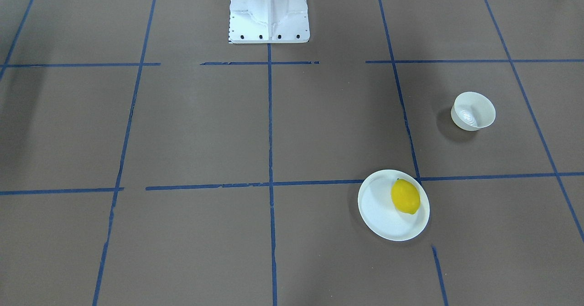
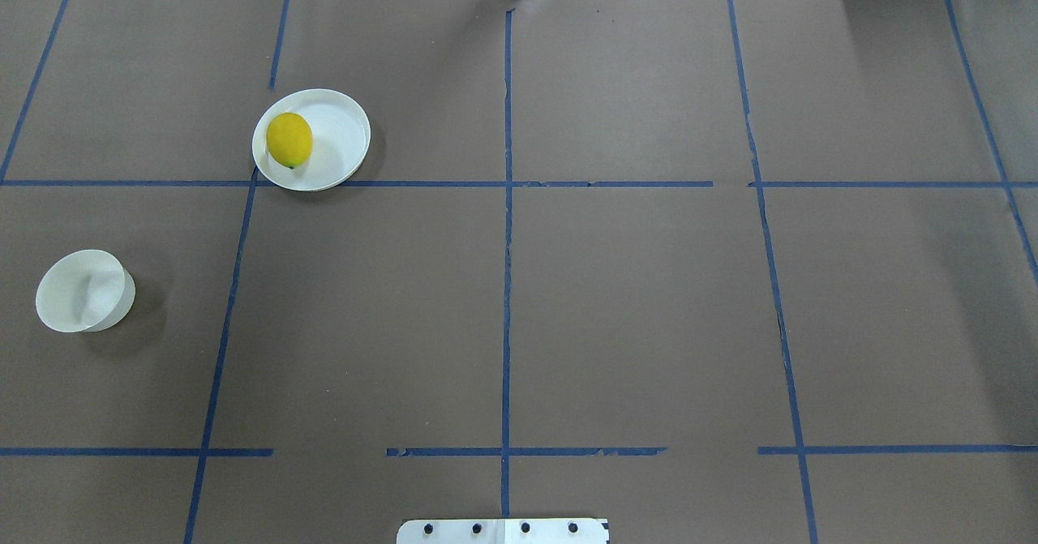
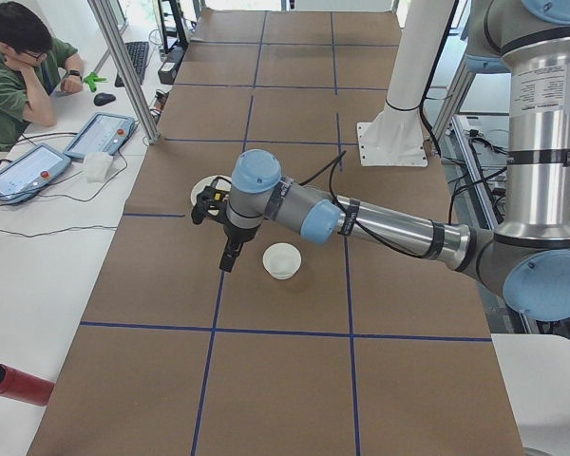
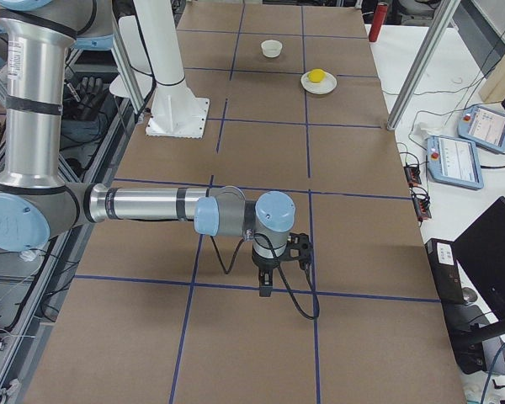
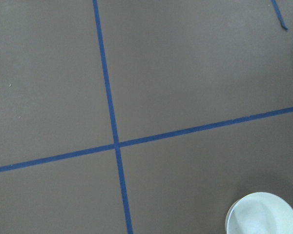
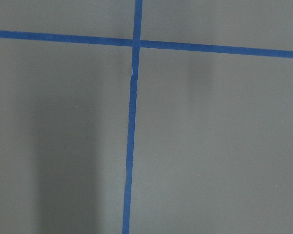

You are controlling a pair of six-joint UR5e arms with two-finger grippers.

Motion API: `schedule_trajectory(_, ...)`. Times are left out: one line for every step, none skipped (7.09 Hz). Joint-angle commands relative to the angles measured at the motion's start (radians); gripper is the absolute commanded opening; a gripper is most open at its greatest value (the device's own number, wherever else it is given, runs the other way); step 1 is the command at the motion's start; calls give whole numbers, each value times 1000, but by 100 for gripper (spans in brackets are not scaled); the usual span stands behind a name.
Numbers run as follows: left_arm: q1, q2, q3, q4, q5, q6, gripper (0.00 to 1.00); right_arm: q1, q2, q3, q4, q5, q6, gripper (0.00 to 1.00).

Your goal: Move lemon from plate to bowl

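Observation:
The yellow lemon [image 1: 405, 196] lies on the white plate [image 1: 378, 217], near its rim; both also show in the overhead view, the lemon [image 2: 289, 139] on the plate's [image 2: 345, 134] left part. The small white bowl [image 1: 473, 111] stands empty, apart from the plate, toward the robot's left [image 2: 81, 291]. The left gripper [image 3: 230, 256] hangs above the table out to the robot's left of both the bowl [image 3: 282, 259] and the plate [image 3: 199, 194]; I cannot tell if it is open. The right gripper [image 4: 265, 290] hangs far off over bare table; its state is unclear. The left wrist view shows the bowl's rim [image 5: 263, 214].
The white robot pedestal [image 1: 269, 9] stands at the table's robot side. Blue tape lines [image 2: 507, 244] cross the brown table cover. A red cylinder [image 3: 14, 385] lies off the table's end. An operator [image 3: 19, 57] sits by control tablets [image 3: 100, 135].

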Motion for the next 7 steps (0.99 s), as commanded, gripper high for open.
schedule_trajectory(165, -217, 18, 191, 98, -165, 100, 0, 0, 0, 0, 0, 0, 100)
schedule_trajectory(240, -340, 82, 244, 106, -277, 100, 0, 0, 0, 0, 0, 0, 100)
schedule_trajectory(307, -455, 193, 234, 108, -414, 100, 0, 0, 0, 0, 0, 0, 100)
schedule_trajectory(352, -571, 319, 214, 109, -499, 100, 0, 0, 0, 0, 0, 0, 100)
schedule_trajectory(390, -603, 388, 135, 146, -573, 100, 0, 0, 0, 0, 0, 0, 100)
schedule_trajectory(418, -605, 454, 28, 170, -630, 100, 0, 0, 0, 0, 0, 0, 100)
schedule_trajectory(441, -623, 522, -22, 172, -670, 100, 0, 0, 0, 0, 0, 0, 100)
